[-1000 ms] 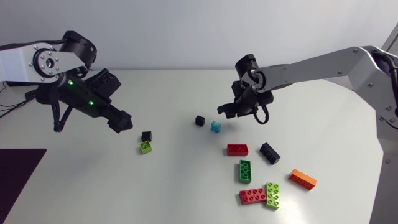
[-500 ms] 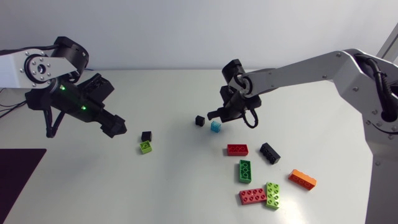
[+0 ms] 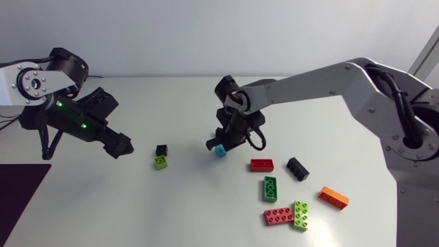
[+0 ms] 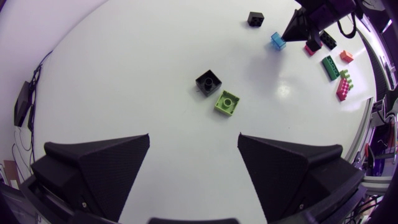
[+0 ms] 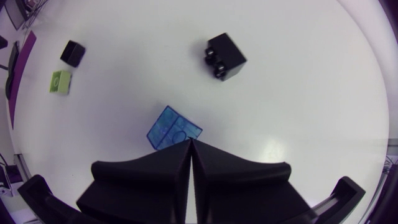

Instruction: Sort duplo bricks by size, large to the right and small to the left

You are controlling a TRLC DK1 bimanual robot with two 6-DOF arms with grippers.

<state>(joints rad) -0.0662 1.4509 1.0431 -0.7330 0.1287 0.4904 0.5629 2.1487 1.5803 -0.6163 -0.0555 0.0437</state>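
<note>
No text, label, number or sign can be read in any view; the blue small brick [image 5: 174, 132] and the lime small brick [image 4: 227, 102] show no legible mark, nor does the white table [image 3: 185, 213]

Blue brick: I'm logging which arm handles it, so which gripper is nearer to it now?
Right. The right gripper, shut, has its tip at the edge of the blue brick; the left gripper, open, is well away, beyond the small black brick and green brick.
</note>
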